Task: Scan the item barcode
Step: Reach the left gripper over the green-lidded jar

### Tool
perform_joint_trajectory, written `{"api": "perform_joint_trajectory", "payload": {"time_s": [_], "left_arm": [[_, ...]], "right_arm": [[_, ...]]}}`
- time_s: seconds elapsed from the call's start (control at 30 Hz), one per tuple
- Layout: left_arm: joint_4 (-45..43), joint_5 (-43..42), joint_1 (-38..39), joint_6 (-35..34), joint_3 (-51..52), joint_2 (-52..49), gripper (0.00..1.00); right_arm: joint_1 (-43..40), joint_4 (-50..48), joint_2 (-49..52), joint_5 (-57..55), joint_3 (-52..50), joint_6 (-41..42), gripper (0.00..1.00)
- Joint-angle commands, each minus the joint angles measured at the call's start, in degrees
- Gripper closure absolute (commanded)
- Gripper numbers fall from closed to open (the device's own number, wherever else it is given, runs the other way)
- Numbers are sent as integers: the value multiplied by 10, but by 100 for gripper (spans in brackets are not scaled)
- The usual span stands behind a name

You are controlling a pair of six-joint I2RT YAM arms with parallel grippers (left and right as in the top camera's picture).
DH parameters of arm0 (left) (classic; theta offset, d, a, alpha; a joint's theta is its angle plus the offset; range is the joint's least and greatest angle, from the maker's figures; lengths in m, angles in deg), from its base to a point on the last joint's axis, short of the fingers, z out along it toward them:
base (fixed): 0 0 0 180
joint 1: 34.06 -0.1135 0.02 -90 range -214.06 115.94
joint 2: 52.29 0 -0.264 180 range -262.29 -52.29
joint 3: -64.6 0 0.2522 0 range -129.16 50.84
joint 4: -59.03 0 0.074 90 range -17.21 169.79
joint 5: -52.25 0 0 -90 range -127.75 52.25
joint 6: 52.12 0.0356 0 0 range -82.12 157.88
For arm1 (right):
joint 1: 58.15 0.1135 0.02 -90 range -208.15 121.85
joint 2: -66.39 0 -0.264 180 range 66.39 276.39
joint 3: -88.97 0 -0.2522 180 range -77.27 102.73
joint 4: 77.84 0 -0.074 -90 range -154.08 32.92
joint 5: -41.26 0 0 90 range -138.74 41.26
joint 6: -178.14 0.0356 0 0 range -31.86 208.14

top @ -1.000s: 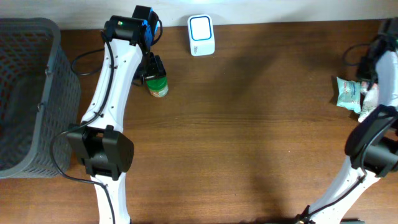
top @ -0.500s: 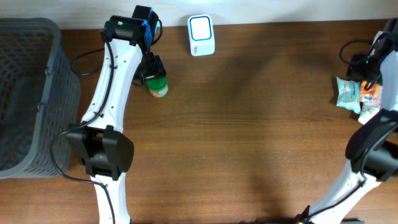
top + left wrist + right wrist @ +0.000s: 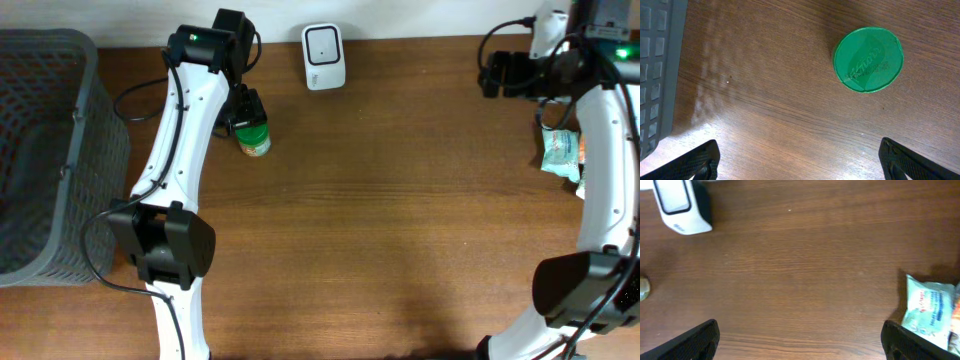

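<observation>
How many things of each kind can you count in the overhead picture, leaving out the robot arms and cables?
Basket: 1
Scanner: 1
Jar with a green lid: 1
Packets, partly hidden: 2
Total: 5

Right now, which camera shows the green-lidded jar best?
The left wrist view: the jar is seen close up from straight above, its green lid whole and unobstructed. The overhead view shows it small and far off. The right wrist view catches only a sliver of it at the left edge.
</observation>
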Motion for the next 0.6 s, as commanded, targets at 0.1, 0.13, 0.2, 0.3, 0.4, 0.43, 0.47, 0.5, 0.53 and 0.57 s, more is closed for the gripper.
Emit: {"api": "perform_joint_trajectory", "payload": {"time_s": [0.1, 0.13, 0.2, 0.3, 0.4, 0.43, 0.47, 0.5, 0.53, 0.57], "left_arm": [[1, 7, -2, 5, -9, 1, 1], [1, 7, -2, 5, -9, 1, 1], [-2, 6, -2, 5, -9, 1, 1], [-10, 3, -2, 5, -9, 1, 1], [-20, -64, -2, 5, -9, 1, 1], [-22, -92, -2, 5, -9, 1, 1], [-48, -97, 0, 7, -8, 0, 1], [-63, -97, 1, 10, -8, -4, 1], [-69, -97, 2, 19, -8, -8, 1], [-76, -97, 3, 37, -7, -15, 1]], "right_arm": [[10, 2, 2, 7, 0, 3, 1], [10, 2, 2, 7, 0, 3, 1], [10, 2, 2, 7, 0, 3, 1], [10, 2, 2, 7, 0, 3, 1], [10, 2, 2, 7, 0, 3, 1], [10, 2, 2, 7, 0, 3, 1], [10, 2, 2, 7, 0, 3, 1], [10, 2, 2, 7, 0, 3, 1], [10, 2, 2, 7, 0, 3, 1], [10, 2, 2, 7, 0, 3, 1]]}}
